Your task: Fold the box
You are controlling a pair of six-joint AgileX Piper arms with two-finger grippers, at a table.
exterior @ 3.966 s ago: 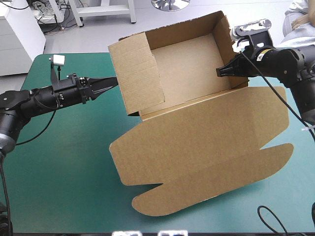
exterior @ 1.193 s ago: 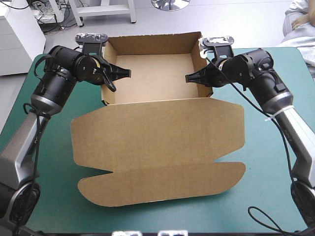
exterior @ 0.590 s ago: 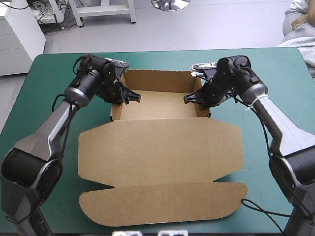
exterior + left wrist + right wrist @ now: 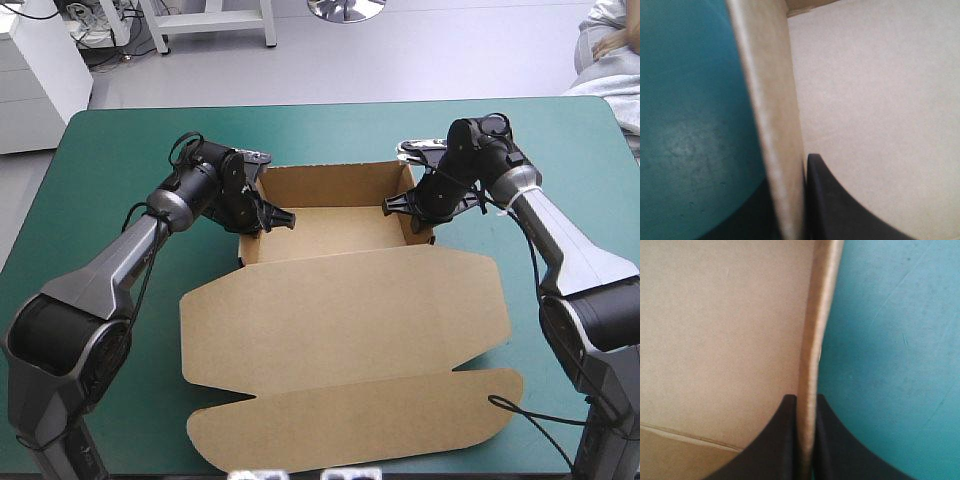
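- The left gripper point(image 4: 272, 214) is pinched onto the box's left side wall point(image 4: 247, 215); one black finger point(image 4: 840, 210) lies inside the tray against the board and the other sits outside it, over the teal-green cover
- In the left wrist view that wall point(image 4: 772, 115) runs as a thin brown edge straight ahead from between the fingers, with the tray's pale floor on the inner side and the cover on the outer side
- The right gripper point(image 4: 402, 206) is clamped the same way on the right side wall point(image 4: 418, 205); in the right wrist view its two fingers point(image 4: 782, 440) stand all but together with the wall's edge point(image 4: 815, 340) rising between them, brown board on the inner side and cover on the outer
- Both arms reach in from the sides and bend toward the middle, so the two grippers face each other across the tray
- The box point(image 4: 340, 300) sits on the counter point(image 4: 120, 150), roughly in the middle between its left and right edges
- It stands as an open tray, with the back wall point(image 4: 335, 181) and both side walls raised
- The lid point(image 4: 345, 310) lies flat on the cover, stretching from the tray toward the near edge of the counter
- The lid's outer flap point(image 4: 360, 420) has rounded ends and lies close to that near edge
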